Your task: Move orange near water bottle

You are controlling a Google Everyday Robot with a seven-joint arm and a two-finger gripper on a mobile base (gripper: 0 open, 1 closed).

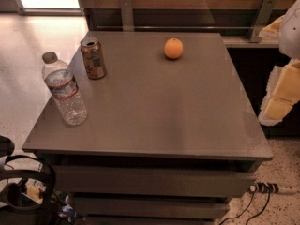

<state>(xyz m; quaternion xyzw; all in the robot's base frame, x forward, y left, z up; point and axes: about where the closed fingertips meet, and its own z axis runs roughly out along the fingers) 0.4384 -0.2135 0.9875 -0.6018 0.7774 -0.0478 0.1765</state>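
The orange [173,48] sits on the grey table [159,111] toward the far edge, right of centre. The water bottle [65,90], clear with a grey-white cap and a white-blue-red label, stands near the table's left edge. The two are far apart, the bottle to the orange's left and nearer to me. My gripper [280,93] shows as white and pale yellow parts at the right edge of the view, beyond the table's right side and holding nothing that I can see.
A brown-gold soda can [93,58] stands at the far left of the table, just behind the bottle. A dark counter and wall with metal brackets run behind the table. Black cables and gear [18,191] lie on the floor at lower left; a power strip [267,188] lies at lower right.
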